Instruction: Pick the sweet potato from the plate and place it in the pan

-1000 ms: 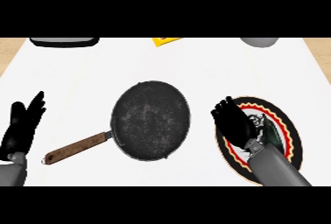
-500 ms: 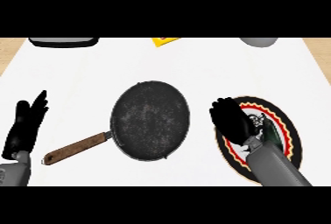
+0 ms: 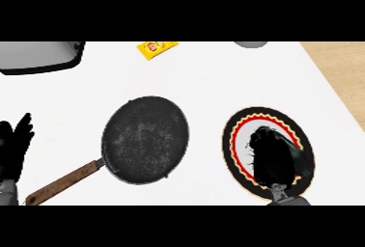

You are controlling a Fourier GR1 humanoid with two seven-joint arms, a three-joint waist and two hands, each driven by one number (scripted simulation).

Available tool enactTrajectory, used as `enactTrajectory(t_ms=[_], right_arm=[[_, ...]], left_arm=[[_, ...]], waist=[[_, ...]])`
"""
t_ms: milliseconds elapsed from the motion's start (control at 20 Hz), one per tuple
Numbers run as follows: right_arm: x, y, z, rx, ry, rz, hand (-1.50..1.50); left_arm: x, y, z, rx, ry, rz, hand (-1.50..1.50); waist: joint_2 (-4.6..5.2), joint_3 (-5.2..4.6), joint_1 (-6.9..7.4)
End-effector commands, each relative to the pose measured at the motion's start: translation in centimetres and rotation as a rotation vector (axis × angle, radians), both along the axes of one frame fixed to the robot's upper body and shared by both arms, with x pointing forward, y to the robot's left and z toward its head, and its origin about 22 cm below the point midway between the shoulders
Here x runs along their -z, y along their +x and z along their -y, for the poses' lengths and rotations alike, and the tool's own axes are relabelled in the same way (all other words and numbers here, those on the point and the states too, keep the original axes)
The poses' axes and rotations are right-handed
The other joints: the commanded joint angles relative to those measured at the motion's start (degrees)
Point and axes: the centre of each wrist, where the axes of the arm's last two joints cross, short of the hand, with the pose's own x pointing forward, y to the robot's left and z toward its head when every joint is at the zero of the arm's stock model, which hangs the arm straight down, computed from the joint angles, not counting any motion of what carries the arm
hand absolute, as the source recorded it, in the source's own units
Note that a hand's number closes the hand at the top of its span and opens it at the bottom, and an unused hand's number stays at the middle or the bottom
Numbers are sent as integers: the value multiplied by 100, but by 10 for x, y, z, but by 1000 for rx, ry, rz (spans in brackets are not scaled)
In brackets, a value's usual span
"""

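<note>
One pan (image 3: 146, 140) serves as the landmark; one plate (image 3: 235, 140) lies just to its right, and over it the right hand (image 3: 271, 157) covers the middle, so the sweet potato is hidden beneath; its long axis cannot be told, nor whether the fingers have closed; one left hand (image 3: 16, 144) rests open well left of the pan, farther from the plate.

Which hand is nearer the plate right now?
Right. The right hand is directly over the plate, covering its middle, fingers curled downward. The left hand rests open at the view's left edge, beyond the pan, well away from the plate.
</note>
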Motion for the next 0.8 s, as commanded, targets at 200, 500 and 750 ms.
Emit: enactTrajectory(t_ms=[200,500,750], right_arm=[[-59,-61,-27,294,274,344,150],[-111,-115,-80,315,381,502,150],[-118,-143,-119,367,408,552,150]], left_arm=[[0,-7,-3,2,6,-10,0],[1,0,13,77,-3,9,0],[-3,14,23,120,-5,34,0]], waist=[[-37,4,150],[114,-13,560],[211,-4,758]])
